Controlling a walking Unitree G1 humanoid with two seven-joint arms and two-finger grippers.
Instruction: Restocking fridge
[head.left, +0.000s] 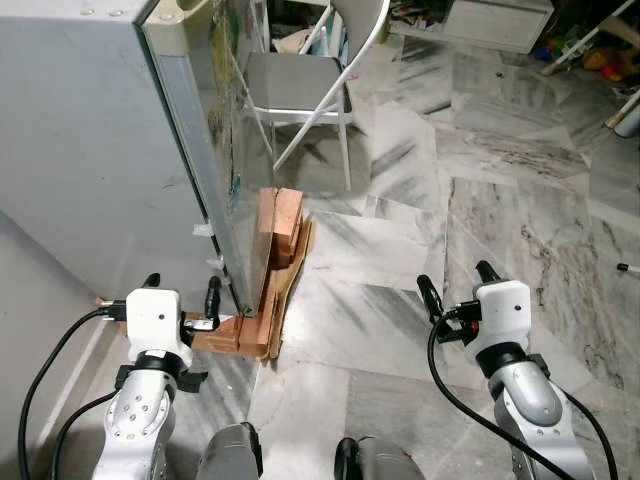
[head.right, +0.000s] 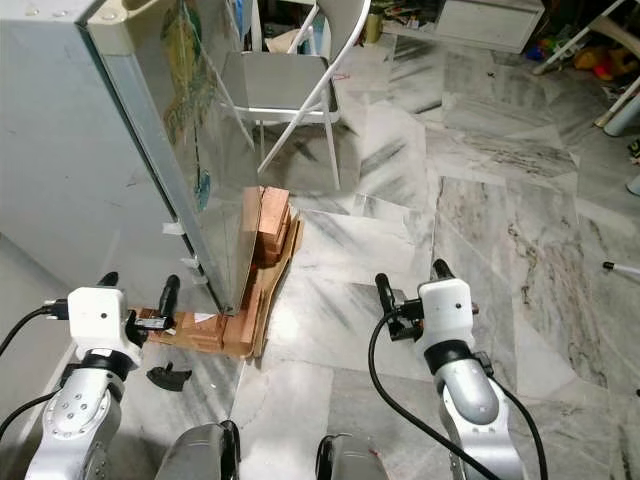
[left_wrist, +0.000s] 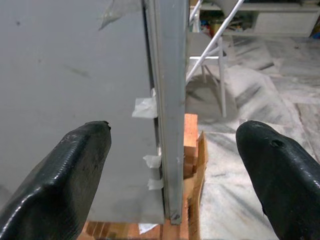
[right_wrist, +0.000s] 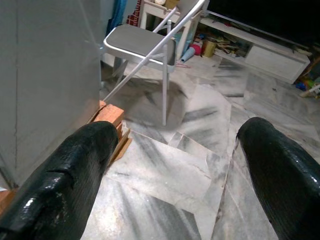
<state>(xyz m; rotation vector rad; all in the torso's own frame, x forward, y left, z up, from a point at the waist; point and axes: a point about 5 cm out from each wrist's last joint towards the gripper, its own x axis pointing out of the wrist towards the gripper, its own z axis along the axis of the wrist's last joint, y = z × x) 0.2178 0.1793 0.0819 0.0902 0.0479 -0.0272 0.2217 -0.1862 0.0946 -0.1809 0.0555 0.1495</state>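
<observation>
While the robot stands facing its corner edge, these are the particulars.
Fridge (head.left: 90, 150): grey, upright, door shut, on the robot's left front; its base rests on a stack of wooden blocks (head.left: 275, 250) with cardboard tucked alongside.
Tape (left_wrist: 145, 107): whitish scraps stuck along the fridge's corner edge.
Left gripper (head.left: 182, 290): low before the fridge's near corner, fingers spread wide, holding nothing, not touching the fridge.
Right gripper (head.left: 458, 280): well apart from the fridge, out over the marble floor (head.left: 400, 250), fingers wide and empty.
Folding chair (head.left: 300, 85): grey seat, white frame, just beyond the fridge's far side.
Low white cabinet (head.left: 495, 20): far past the fridge, behind the chair.
</observation>
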